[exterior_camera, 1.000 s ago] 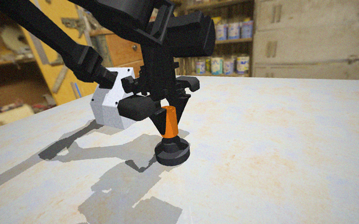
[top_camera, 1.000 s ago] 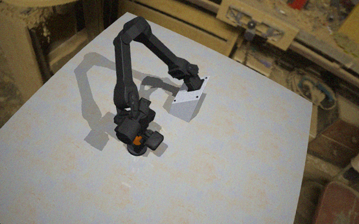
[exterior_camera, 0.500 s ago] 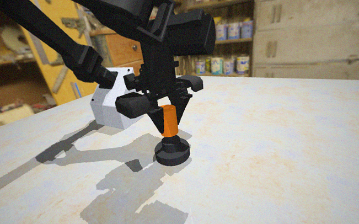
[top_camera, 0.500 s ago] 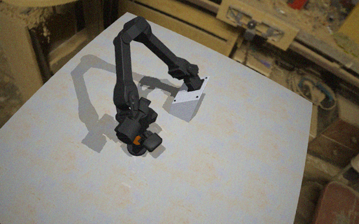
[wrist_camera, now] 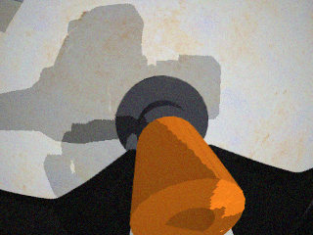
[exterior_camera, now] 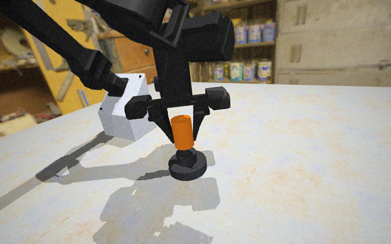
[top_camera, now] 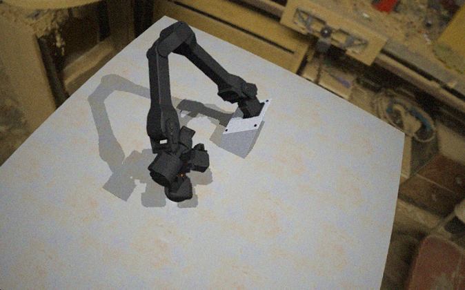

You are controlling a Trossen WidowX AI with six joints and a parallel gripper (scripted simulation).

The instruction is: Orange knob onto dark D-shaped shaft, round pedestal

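Note:
The orange knob [exterior_camera: 182, 132] [wrist_camera: 168, 162] stands upright between the fingers of my gripper [exterior_camera: 183, 140] [wrist_camera: 170, 155], which is shut on it. In the top view only small orange specks of it show behind the gripper. The dark round pedestal [exterior_camera: 188, 173] [wrist_camera: 161, 85] stands on the table under the knob. Its dark shaft [exterior_camera: 186, 154] rises from the middle, and the knob's lower end is at or just above the shaft's top. Whether they touch cannot be told. The shaft's flat side and the hole's underside are hidden.
The white angled block [top_camera: 237, 141] [exterior_camera: 117, 124], with the far end of a dark arm set in it, stands behind the pedestal in the exterior view. The arm's shadows fall across the pale table [top_camera: 272, 236] [exterior_camera: 313, 185] around the pedestal.

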